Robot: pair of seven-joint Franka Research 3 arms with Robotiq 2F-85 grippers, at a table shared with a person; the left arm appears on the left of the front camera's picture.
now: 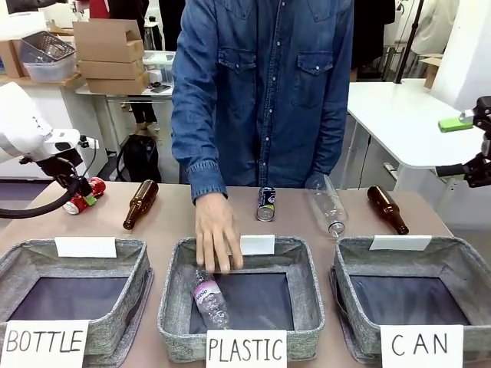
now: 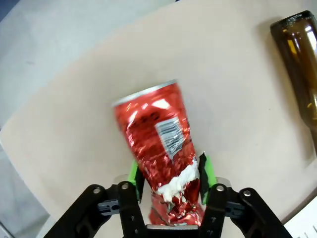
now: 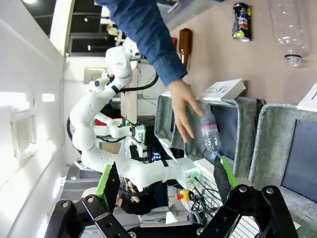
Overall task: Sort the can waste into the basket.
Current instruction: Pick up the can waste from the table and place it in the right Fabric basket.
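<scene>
A crushed shiny red can (image 2: pixel 158 139) lies on the tan table at the far left, also seen as the red can (image 1: pixel 90 192) in the front view. My left gripper (image 2: pixel 168 176) is shut on its crumpled end, with both green pads pressed against it. The black can (image 1: pixel 266 204) lies at the middle back of the table, and shows again as the black can (image 3: pixel 241 21) in the right wrist view. The CAN basket (image 1: pixel 460 264) stands at the front right, holding nothing. My right gripper (image 1: pixel 460 146) hangs open at the right edge, above the table; its jaws (image 3: pixel 166 181) stand wide apart.
A person's hand (image 1: pixel 217 238) reaches into the PLASTIC basket (image 1: pixel 307 295), where a clear bottle (image 1: pixel 211 300) lies. The BOTTLE basket (image 1: pixel 130 261) is at the front left. Two brown bottles (image 1: pixel 141 203) (image 1: pixel 387 208) and a clear plastic bottle (image 1: pixel 328 203) lie behind the baskets.
</scene>
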